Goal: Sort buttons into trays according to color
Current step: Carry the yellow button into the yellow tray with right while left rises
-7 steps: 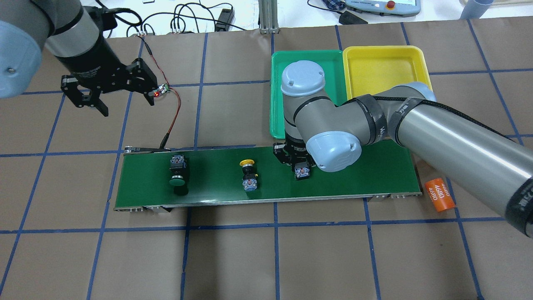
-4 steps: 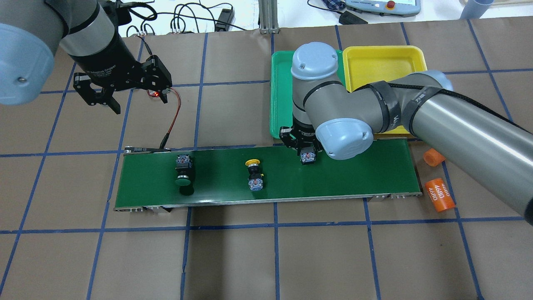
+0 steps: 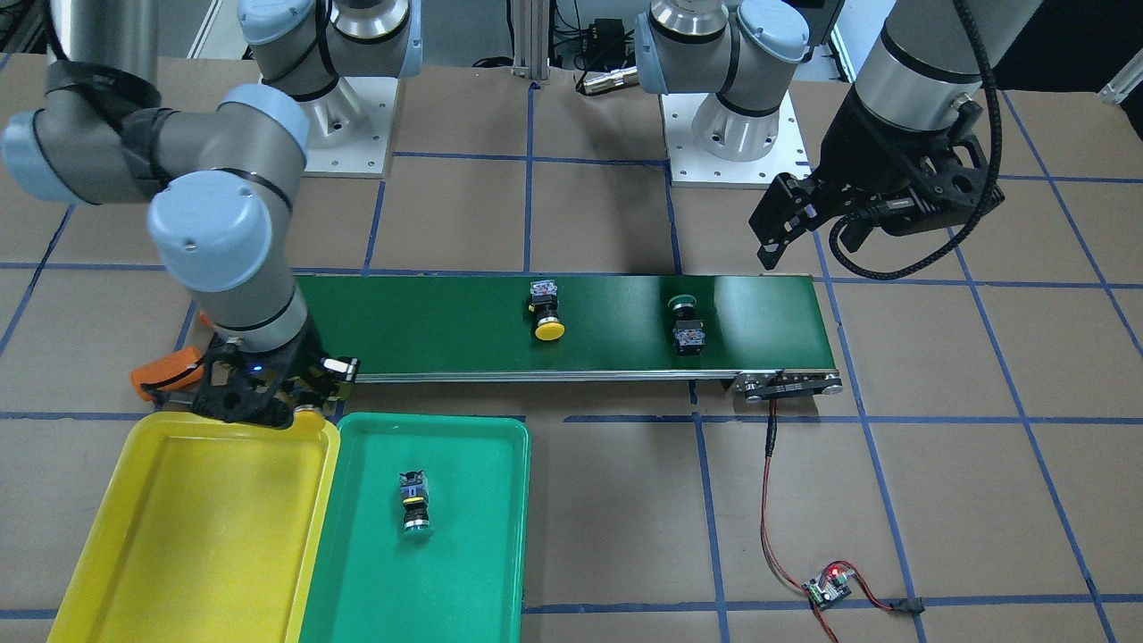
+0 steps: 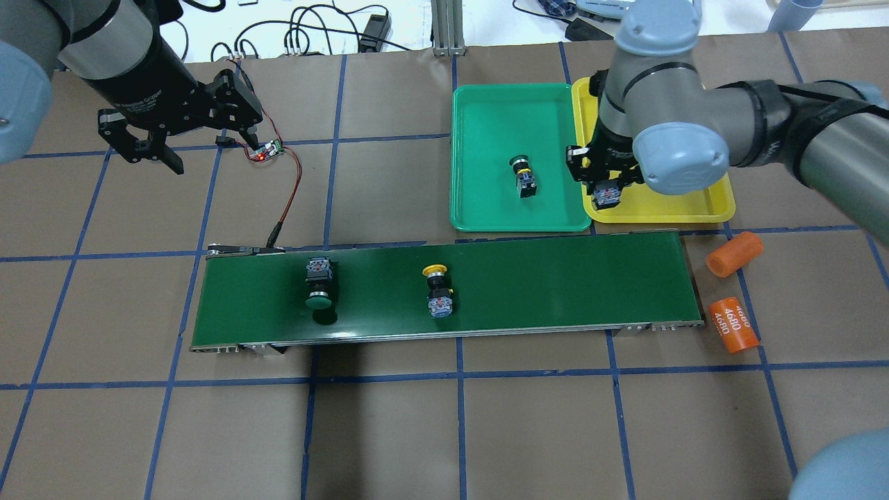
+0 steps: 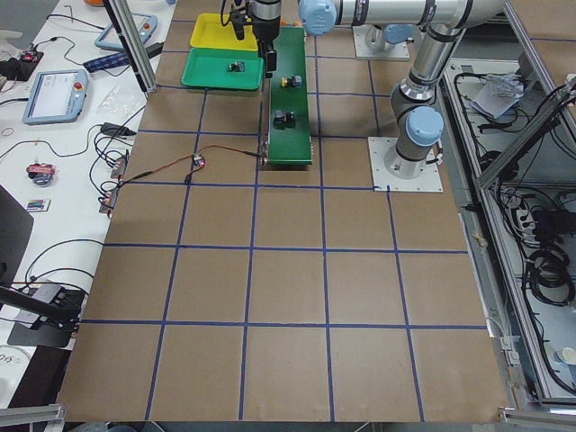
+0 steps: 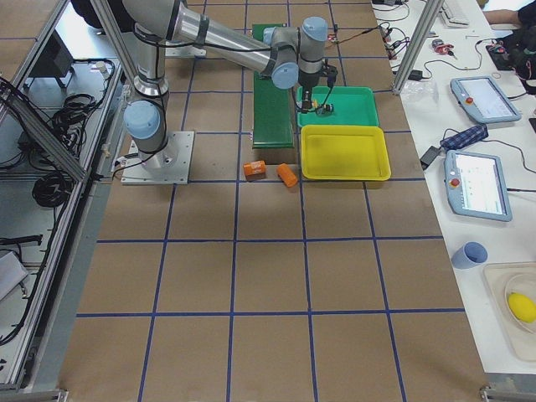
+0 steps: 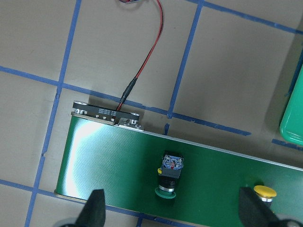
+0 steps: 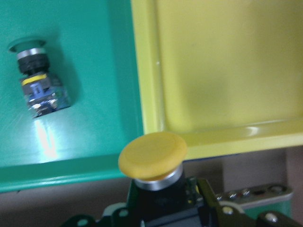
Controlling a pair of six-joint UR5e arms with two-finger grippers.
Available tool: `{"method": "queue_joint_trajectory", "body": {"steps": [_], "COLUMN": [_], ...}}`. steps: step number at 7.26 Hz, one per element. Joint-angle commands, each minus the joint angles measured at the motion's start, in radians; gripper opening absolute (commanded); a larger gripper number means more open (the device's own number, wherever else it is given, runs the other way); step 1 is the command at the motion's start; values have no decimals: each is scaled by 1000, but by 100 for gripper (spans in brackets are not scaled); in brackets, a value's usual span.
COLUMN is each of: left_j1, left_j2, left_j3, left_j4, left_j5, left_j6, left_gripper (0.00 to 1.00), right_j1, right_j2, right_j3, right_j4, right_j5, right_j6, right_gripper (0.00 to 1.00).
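My right gripper (image 4: 605, 189) is shut on a yellow-capped button (image 8: 152, 153) and hangs over the yellow tray's (image 4: 660, 104) near left corner, by the rim it shares with the green tray (image 4: 486, 139). One green button (image 4: 522, 177) lies on its side in the green tray. On the belt lie a green button (image 4: 319, 286) at left and a yellow button (image 4: 437, 290) near the middle. My left gripper (image 4: 207, 149) is open and empty, high above the table beyond the belt's left end; its wrist view looks down on the green button (image 7: 170, 172).
The long dark-green conveyor belt (image 4: 555, 292) runs across the table in front of the trays. Two orange cylinders (image 4: 733, 253) (image 4: 730, 325) lie off its right end. A small circuit board with a red light (image 4: 267, 151) and its red wire lie under my left gripper.
My right gripper lifted the yellow button off the belt and carried it back and right to the yellow tray. Both belt buttons drifted rightward. My left gripper shifted slightly.
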Motion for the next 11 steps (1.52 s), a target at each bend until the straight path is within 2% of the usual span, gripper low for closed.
{"method": "queue_joint_trajectory", "body": {"steps": [1, 4, 5, 6, 8, 10, 11], "left_j1": [3, 14, 14, 15, 17, 15, 17], "left_j2": [3, -30, -35, -34, -54, -63, -66], "left_j3": [4, 16, 1, -10, 2, 7, 16], "left_j4": [-7, -6, -3, 0, -4, -18, -23], "left_j5": [-6, 2, 2, -3, 2, 5, 3], "left_j6": [122, 133, 127, 127, 129, 129, 129], "left_gripper": [100, 100, 100, 100, 100, 100, 100], "right_j1": [-100, -150, -154, -155, -154, -144, -141], "right_j2": [66, 175, 190, 207, 194, 87, 6], "right_j3": [-34, -36, -34, -31, -28, -25, -22], "right_j4": [-73, -200, -276, -312, -305, -181, -64], "right_j5": [-54, -66, -64, -69, -64, -55, -49], "right_j6": [-139, -142, -144, -142, -141, -129, -129], "right_gripper": [0, 0, 74, 100, 100, 100, 100]}}
